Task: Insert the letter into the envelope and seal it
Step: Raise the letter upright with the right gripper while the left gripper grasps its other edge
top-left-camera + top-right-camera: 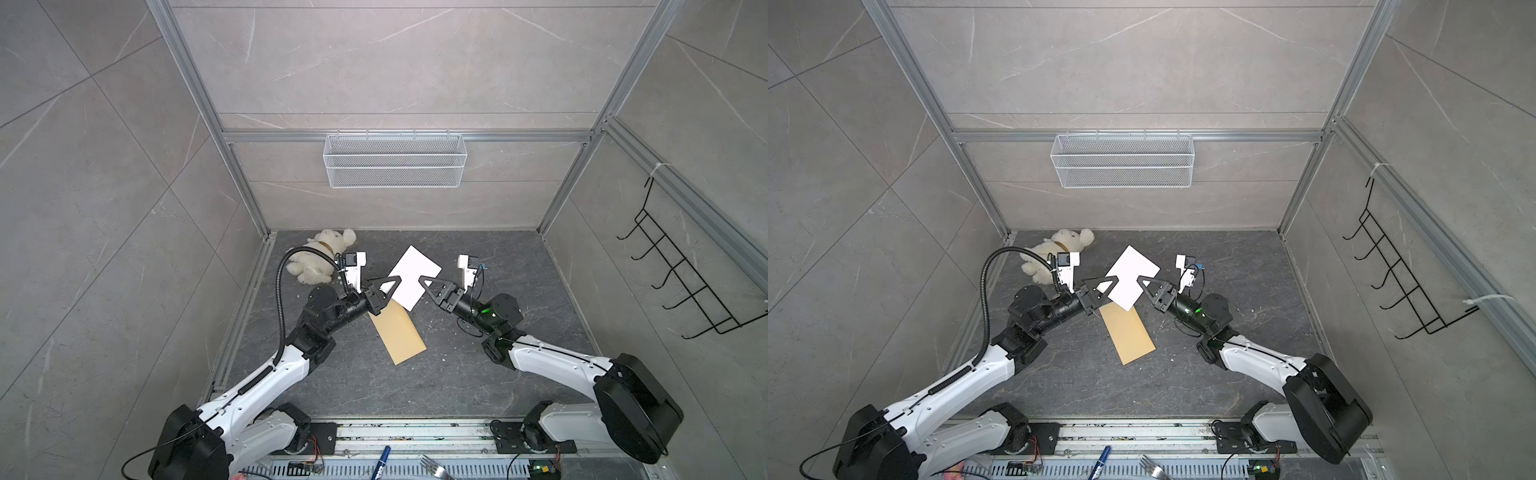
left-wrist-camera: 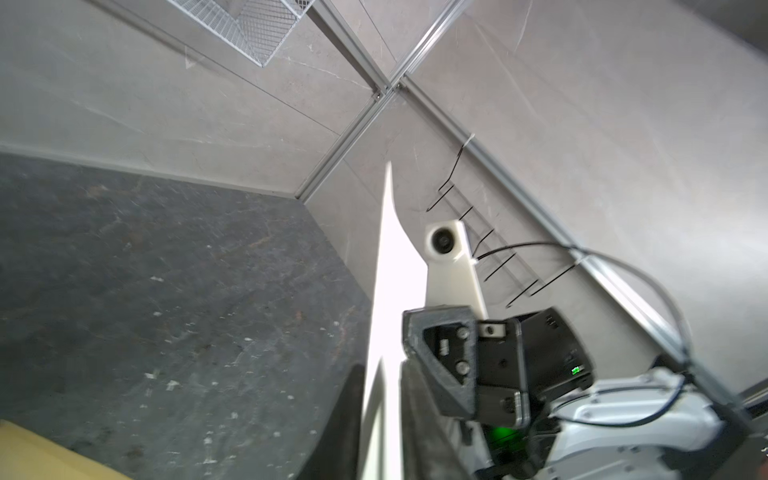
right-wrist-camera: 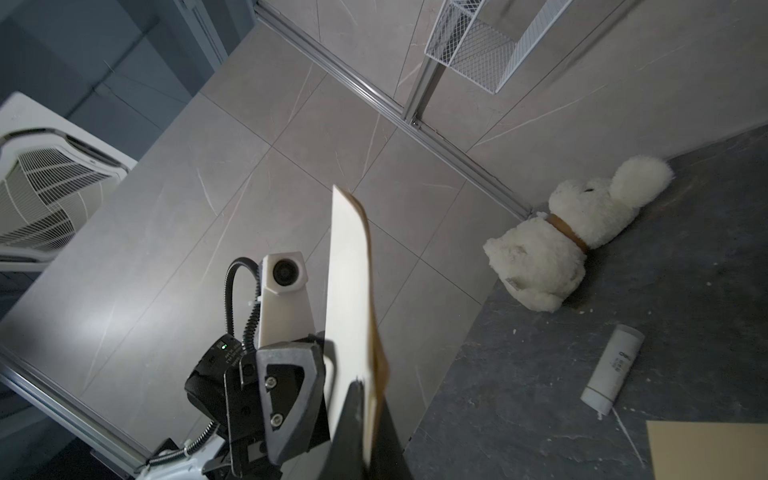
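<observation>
The letter (image 1: 413,274) hangs in the air between my two grippers and shows a plain white face in both top views (image 1: 1133,278). The right wrist view shows it edge-on (image 3: 349,282), white on one side and tan on the other. My right gripper (image 1: 422,278) is shut on its right edge (image 3: 368,399). My left gripper (image 1: 395,283) stands slightly open around the left edge, with gaps beside the sheet (image 2: 381,374). The plain tan envelope (image 1: 401,334) lies flat on the dark floor below them, partly under the letter.
A white plush toy (image 1: 320,259) lies at the back left corner. A white tube (image 3: 613,365) rests on the floor near it. A wire basket (image 1: 395,160) hangs on the back wall and a black hook rack (image 1: 681,274) on the right wall. A marker (image 1: 384,455) and a fork (image 1: 434,465) lie by the front rail.
</observation>
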Motion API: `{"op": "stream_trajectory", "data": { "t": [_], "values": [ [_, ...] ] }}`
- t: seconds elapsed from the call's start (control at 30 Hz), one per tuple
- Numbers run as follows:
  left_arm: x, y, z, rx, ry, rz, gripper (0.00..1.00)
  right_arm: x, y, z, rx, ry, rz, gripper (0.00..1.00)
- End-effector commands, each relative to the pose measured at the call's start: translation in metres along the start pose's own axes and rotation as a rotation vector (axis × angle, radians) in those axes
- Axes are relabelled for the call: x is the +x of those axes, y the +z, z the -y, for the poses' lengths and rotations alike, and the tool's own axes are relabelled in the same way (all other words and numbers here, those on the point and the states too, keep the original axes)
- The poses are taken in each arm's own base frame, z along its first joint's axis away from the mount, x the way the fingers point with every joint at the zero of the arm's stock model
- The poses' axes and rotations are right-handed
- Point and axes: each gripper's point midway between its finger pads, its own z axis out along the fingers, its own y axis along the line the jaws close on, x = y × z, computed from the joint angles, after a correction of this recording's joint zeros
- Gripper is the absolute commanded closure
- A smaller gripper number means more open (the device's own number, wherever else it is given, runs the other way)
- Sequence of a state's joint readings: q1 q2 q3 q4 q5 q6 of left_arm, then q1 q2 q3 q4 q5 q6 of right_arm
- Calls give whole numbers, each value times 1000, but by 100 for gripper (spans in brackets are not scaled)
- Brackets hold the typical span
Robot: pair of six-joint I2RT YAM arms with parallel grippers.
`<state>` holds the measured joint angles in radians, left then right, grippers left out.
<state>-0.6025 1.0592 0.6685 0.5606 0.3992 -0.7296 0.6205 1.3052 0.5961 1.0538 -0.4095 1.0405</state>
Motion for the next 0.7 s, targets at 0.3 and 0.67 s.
{"op": "stream_trajectory", "data": {
  "t": [0.3, 0.67],
  "values": [
    [6, -21, 36, 96, 381, -87, 32, 26, -12, -38, 10, -364, -324, 100],
    [19, -24, 52, 220, 432, -126, 50, 40, -14, -45, -34, -389, -443, 100]
  ]
}}
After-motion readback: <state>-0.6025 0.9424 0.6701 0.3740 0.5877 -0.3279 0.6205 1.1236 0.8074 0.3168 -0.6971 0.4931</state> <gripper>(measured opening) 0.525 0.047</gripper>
